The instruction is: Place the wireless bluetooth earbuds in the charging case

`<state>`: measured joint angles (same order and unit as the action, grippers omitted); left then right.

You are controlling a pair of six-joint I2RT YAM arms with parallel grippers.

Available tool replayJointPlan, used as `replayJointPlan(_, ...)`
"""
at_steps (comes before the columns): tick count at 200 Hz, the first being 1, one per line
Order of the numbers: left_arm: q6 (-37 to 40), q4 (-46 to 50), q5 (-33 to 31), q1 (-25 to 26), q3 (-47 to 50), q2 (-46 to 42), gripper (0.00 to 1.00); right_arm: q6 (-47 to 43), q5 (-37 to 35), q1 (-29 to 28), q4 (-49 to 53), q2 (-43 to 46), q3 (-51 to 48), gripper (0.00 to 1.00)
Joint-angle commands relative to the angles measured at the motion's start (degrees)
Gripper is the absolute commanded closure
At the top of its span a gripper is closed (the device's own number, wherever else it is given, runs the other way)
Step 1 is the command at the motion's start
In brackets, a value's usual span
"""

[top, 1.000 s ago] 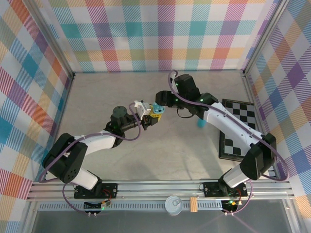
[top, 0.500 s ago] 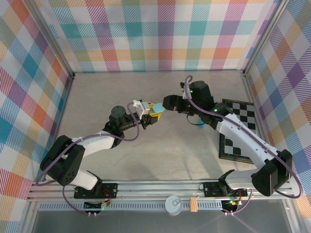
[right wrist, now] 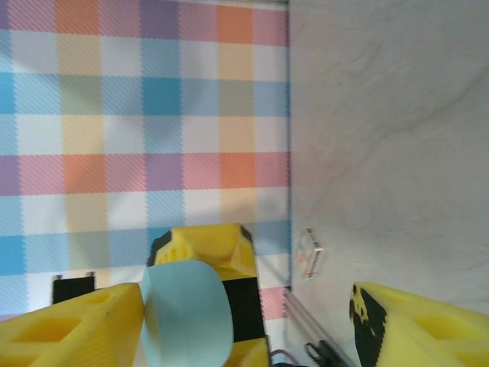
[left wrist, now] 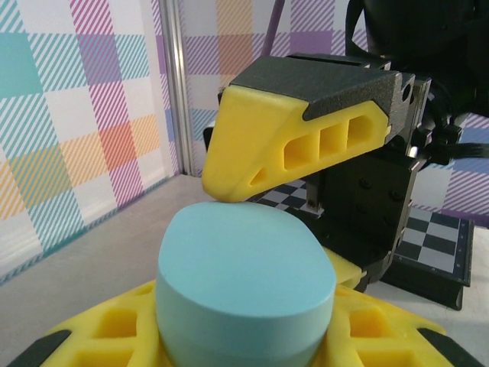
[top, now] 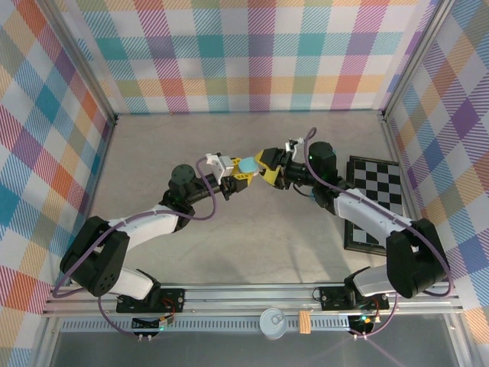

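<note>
Charging case (top: 249,164): teal, pebble-shaped, lid looking shut, held in the air above the middle of the bench (top: 252,252). Clamped at its lower part between the yellow fingers of the left pincer (top: 241,170), broad flat face turned upward.

Right pincer (top: 268,167): directly opposite, pointing at the case from the right side, almost nose to nose with the left one. Jaws apart, nothing gripped between them. In the left wrist view, one yellow finger (left wrist: 298,141) at the far upper edge of the case, touching it or almost. In the right wrist view, case lying against one finger (right wrist: 72,329) and well apart from the other; so not centred in the gap, shifted to one side.

Long axis of the case: not possible to tell with certainty, the outline from above being close to round.

Nearer arm for the coming move: the right one, standing at the case itself. Probably to lift the lid or to take the case over, as a judgement only. Needed first: a small sideways correction, to bring the case into the middle of the gap.

Around: checkered board (top: 374,200) flat on the bench at the right, partly below the right arm, well apart from the case. Nothing between the two pincers except the case. Risk: a push from one finger alone, turning the case inside the left grip.
</note>
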<state>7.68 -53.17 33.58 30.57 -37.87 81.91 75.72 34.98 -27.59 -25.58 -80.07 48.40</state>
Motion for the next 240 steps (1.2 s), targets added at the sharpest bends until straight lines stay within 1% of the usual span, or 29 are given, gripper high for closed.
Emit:
replayJointPlan(1, -1.64, -4.31, 2.07, -0.16, -2.29, -0.14, 0.67, 6.40, 3.07, -1.67, -12.07, -1.74, -0.33, 0.34)
replayJointPlan(9, -1.77, -4.38, 2.33, -0.16, -2.34, -0.16, 0.67, 6.88, 3.06, -1.93, -13.08, -2.33, -0.28, 0.39)
replayJointPlan(21, -1.90, -4.40, 2.36, 0.01, -2.39, -0.30, 0.67, 7.64, 3.15, -2.11, -14.55, -3.17, -0.15, 0.42)
replayJointPlan(35, -1.84, -4.25, 2.29, 0.11, -2.39, -0.51, 0.67, 8.53, 3.33, -2.29, -15.84, -4.01, 0.06, 0.53)
replayJointPlan(76, -1.20, -3.01, 1.32, 0.19, -2.41, 0.03, 0.67, 9.89, 2.99, -2.56, -16.98, -3.74, -0.80, 0.73)
replayJointPlan(107, 0.08, -0.97, 0.53, 0.20, -2.67, 0.19, 0.66, 8.82, 2.27, -2.54, -15.63, -2.34, -1.40, 0.84)
replayJointPlan(124, 1.20, 0.77, -0.06, 0.28, -2.74, 0.07, 0.64, 7.15, 1.28, -2.56, -13.13, -1.39, -1.33, 0.89)
replayJointPlan(130, 1.41, 1.35, -0.30, 0.24, -2.74, 0.08, 0.61, 6.50, 0.74, -2.56, -12.22, -1.02, -1.16, 0.90)
replayJointPlan(142, 1.64, 2.24, -0.55, 0.28, -2.98, 0.12, 0.51, 5.57, -0.14, -2.55, -10.99, -0.38, -1.10, 0.90)
replayJointPlan(161, 1.42, 3.21, -0.89, 0.27, -3.38, 0.49, 0.29, 4.09, -1.89, -2.56, -7.83, 0.72, -1.09, 0.90)
replayJointPlan(176, 0.64, 3.50, -1.15, 0.28, -3.65, 1.08, 0.16, 2.14, -3.53, -2.55, -5.27, 1.94, -1.03, 0.90)
replayJointPlan(196, -1.32, 3.09, -3.01, 0.37, -3.67, 1.48, 0.00, 0.02, -5.58, -2.34, -2.35, 3.28, -1.52, 0.90)
replayJointPlan(240, -0.53, 5.22, -3.76, 0.55, -2.36, -1.83, 0.00, -4.21, -8.25, -0.24, 2.73, 5.19, -3.21, 0.90)
